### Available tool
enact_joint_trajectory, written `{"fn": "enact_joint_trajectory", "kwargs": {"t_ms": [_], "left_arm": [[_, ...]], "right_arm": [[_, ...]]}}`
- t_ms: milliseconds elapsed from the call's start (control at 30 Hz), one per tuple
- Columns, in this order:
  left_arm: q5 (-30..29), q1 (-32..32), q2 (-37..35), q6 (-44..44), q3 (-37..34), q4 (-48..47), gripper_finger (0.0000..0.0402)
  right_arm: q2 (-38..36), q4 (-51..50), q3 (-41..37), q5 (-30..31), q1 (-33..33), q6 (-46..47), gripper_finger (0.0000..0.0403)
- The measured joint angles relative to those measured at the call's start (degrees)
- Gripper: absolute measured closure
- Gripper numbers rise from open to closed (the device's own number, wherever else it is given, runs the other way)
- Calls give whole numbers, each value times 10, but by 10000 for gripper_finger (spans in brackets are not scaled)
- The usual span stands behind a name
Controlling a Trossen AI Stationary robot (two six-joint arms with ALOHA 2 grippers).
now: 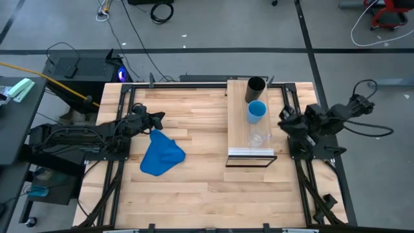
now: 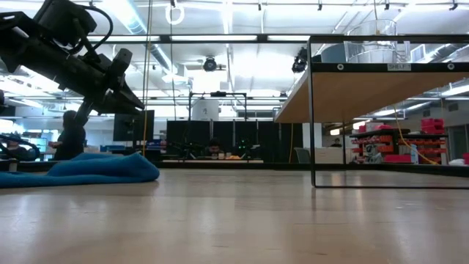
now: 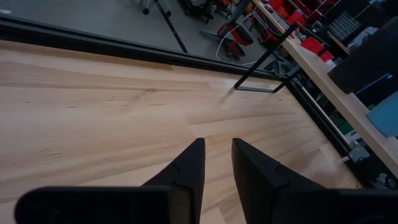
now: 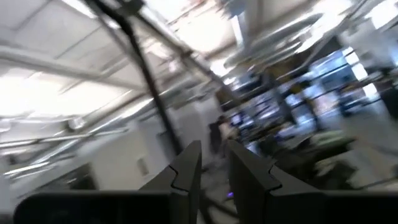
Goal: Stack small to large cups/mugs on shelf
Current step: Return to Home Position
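Note:
Three cups stand in a row on the shelf (image 1: 237, 129) at the table's right: a black one (image 1: 257, 85) at the far end, a light-blue one (image 1: 256, 110) in the middle, and a clear one (image 1: 257, 138) near the silver front edge. The low view shows the clear cup (image 2: 374, 42) on top of the shelf (image 2: 381, 84). My left gripper (image 1: 160, 117) hovers over the table's left part, narrowly open (image 3: 217, 142) and empty. Just right of the shelf is my right gripper (image 1: 283, 118). It points upward into the room, is narrowly open (image 4: 213, 144) and holds nothing.
A crumpled blue cloth (image 1: 160, 154) lies on the tabletop just in front of my left gripper, also in the low view (image 2: 88, 169). The shelf's black frame (image 2: 314, 117) stands on the table. Bare wood lies between the cloth and the shelf.

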Motion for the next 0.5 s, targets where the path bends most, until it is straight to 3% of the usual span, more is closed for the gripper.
{"fn": "enact_joint_trajectory", "kwargs": {"t_ms": [500], "left_arm": [[0, 0, 0, 0, 0, 0, 312]], "right_arm": [[-2, 21, -63, -7, 195, -32, 321]]}}
